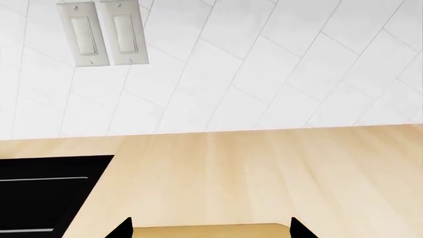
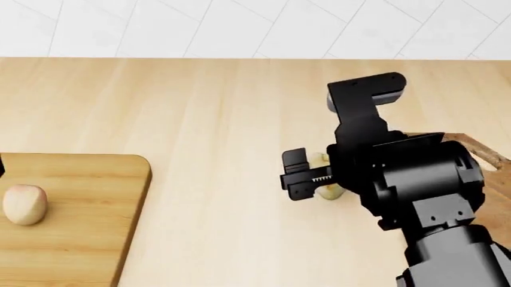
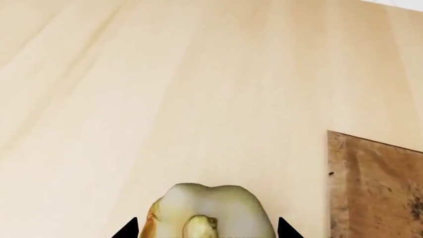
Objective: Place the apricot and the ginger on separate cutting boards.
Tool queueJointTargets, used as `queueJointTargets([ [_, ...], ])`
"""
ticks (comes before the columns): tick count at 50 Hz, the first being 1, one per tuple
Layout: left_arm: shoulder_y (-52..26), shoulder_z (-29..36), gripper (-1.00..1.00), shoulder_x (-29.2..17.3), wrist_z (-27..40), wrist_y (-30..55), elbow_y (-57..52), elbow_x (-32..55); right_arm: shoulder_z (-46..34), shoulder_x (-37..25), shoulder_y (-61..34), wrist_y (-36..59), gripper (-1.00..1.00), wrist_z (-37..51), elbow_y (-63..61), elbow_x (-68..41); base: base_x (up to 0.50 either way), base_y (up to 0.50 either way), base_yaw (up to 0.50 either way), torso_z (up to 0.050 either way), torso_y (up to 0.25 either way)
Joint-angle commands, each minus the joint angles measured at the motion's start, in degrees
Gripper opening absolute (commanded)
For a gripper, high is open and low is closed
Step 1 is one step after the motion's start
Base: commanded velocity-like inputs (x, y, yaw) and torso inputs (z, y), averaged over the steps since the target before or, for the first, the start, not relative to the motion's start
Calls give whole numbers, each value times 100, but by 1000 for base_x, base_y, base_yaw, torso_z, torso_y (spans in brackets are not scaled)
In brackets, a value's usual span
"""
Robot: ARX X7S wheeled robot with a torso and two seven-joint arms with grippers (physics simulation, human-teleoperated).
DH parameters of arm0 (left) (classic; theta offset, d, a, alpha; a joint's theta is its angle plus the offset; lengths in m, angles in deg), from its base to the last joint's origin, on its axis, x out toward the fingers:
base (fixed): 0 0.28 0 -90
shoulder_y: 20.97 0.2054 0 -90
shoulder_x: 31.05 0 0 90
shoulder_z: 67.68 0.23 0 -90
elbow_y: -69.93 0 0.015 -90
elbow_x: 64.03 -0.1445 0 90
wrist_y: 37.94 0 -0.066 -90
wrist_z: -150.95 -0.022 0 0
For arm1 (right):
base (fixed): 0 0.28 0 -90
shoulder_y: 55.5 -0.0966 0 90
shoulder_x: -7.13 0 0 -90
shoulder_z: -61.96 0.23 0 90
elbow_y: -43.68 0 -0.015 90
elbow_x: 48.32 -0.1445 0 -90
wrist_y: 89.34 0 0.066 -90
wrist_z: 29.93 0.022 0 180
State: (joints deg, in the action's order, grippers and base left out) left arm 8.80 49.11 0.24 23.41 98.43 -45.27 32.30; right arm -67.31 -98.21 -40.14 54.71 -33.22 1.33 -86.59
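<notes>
I see a pale wood-grain countertop [image 2: 224, 119] filling most of the head view, its grain running away from me toward the rear. Behind it stands a white tiled wall [image 1: 264, 64] with thin grey grout lines laid diagonally. In the left wrist view, two off-white rocker light switches [image 1: 102, 33] sit side by side on that wall. A flat black cooktop panel [image 1: 46, 193] lies set into the counter. Lighting is even and soft.
</notes>
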Motion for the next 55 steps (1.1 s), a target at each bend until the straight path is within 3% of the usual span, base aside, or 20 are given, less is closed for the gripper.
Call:
queueJointTargets([
  [1,122,-248,100,-67,-325,-28,-120,77,-406,440,-421,-97,100,-761,1203,472,0,0,0,0,0],
  [7,126,-294,100,-166,-361,-16,-149,161,-572,587,-586,-205,100,-1009,1583,606,0,0,0,0,0],
  [8,140,-307,100,-191,-375,-22,-163,167,-464,534,-564,-334,-100,-821,1470,588,0,0,0,0,0],
  [18,-13,-149,100,81,-206,62,-88,91,-190,86,-452,173,-100,-394,126,282,0,0,0,0,0],
  [26,4,-340,100,-303,-554,87,-15,235,301,-448,-333,604,-100,100,-995,-104,0,0,0,0,0],
  [34,-125,-219,100,-57,-374,134,-12,193,833,-1111,8,975,-100,575,-2065,-497,0,0,0,0,0],
  [49,-175,-65,100,238,-118,140,-93,138,1513,-1946,395,1156,-100,1068,-2366,-744,0,0,0,0,0],
  [55,-262,-83,100,199,-94,185,-103,220,1747,-1798,421,1272,-100,1599,-2205,-745,0,0,0,0,0],
])
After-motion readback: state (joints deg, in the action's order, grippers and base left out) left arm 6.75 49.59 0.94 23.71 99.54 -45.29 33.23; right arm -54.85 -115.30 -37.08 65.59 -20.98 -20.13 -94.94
